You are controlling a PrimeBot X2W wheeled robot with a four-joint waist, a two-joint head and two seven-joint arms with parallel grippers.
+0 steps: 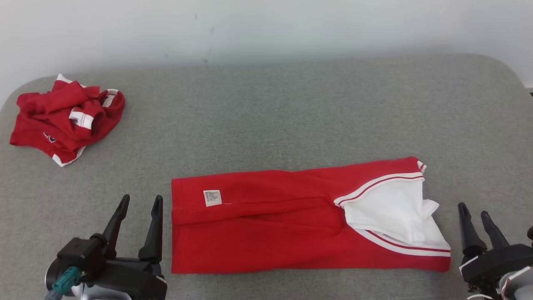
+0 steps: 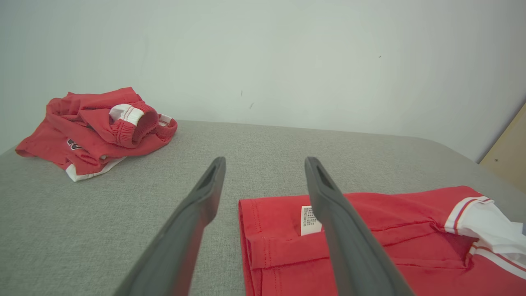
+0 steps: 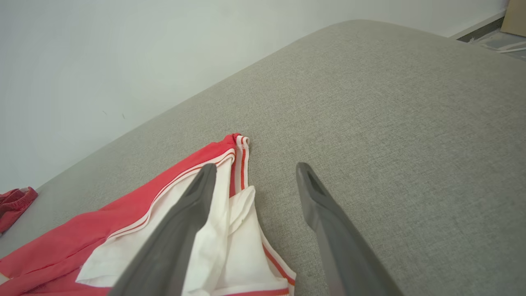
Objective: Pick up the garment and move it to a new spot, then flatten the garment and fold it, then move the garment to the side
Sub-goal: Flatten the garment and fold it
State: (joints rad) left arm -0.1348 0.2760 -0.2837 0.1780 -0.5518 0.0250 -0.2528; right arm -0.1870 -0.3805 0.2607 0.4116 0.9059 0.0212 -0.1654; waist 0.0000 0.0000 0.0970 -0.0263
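A red garment (image 1: 275,225) with white striped trim lies folded into a long band across the near middle of the grey padded surface (image 1: 291,112). A small white label (image 1: 212,198) shows near its left end, and white fabric (image 1: 391,212) bunches at its right end. My left gripper (image 1: 140,200) stands open just left of the garment's left edge (image 2: 246,238), holding nothing. My right gripper (image 1: 474,208) stands open just right of the white end (image 3: 230,230), also holding nothing. Neither touches the cloth.
A second red and white garment (image 1: 66,118) lies crumpled at the far left corner, also seen as a heap (image 2: 98,129) in the left wrist view. A pale wall (image 1: 266,29) backs the surface. A wooden panel (image 2: 507,152) stands past the right edge.
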